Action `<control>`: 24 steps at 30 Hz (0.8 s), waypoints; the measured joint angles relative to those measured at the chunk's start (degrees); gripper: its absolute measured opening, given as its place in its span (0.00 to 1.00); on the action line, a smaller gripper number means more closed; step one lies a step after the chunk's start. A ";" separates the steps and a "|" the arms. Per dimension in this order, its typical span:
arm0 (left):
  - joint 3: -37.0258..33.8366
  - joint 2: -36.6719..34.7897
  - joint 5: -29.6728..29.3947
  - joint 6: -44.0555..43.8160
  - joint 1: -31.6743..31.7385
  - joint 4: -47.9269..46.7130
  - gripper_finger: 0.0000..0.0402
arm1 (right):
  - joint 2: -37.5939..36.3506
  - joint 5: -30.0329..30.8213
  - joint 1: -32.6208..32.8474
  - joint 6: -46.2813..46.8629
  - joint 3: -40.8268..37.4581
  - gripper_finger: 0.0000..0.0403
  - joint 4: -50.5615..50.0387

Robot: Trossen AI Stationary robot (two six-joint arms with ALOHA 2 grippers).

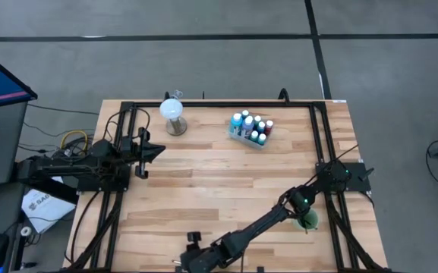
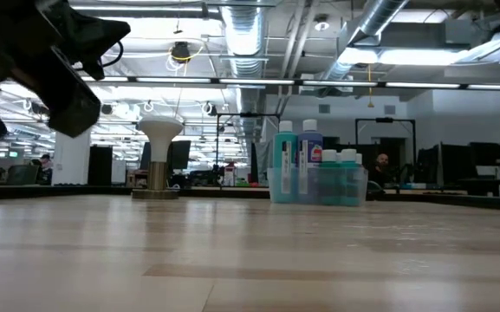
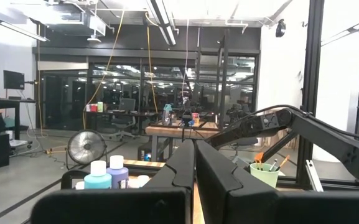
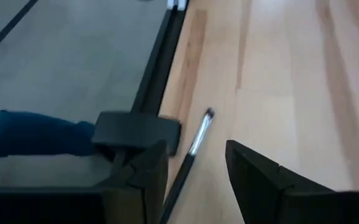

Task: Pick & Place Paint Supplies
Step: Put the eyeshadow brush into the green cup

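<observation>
- Thin dark-handled paintbrush (image 4: 190, 158) flat on the wooden table (image 1: 203, 189) at the near edge, around 6 o'clock, between the spread fingers of the right gripper (image 4: 195, 177); no contact seen.
- Paint bottles (image 1: 250, 129) upright in a clear tray at about 1 o'clock.
- More brushes in a green cup (image 1: 307, 220) at 4 o'clock.
- Left gripper (image 1: 158, 152) at 9 o'clock, fingers pressed together, empty.
</observation>
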 joint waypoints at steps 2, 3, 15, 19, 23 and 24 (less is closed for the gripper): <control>0.02 0.00 -0.01 0.02 0.00 0.01 0.00 | 0.36 -0.48 0.05 0.87 0.03 0.38 -0.82; 0.00 0.00 0.01 0.02 0.00 0.01 0.00 | 0.90 -0.79 0.02 1.27 0.15 0.38 -0.28; 0.02 0.00 0.00 0.02 0.00 0.12 0.00 | 1.59 -0.17 -0.95 5.81 0.50 0.32 -9.37; 0.01 0.02 0.00 0.01 0.00 0.14 0.00 | 0.39 -0.13 -2.40 6.49 0.48 0.26 -16.98; 0.02 0.00 -0.01 0.00 0.00 0.16 0.00 | -0.50 0.11 -3.43 8.33 0.51 0.23 -25.28; 0.00 0.00 -0.01 0.00 0.00 0.14 0.00 | -0.63 0.21 -3.63 8.72 0.56 0.23 -27.45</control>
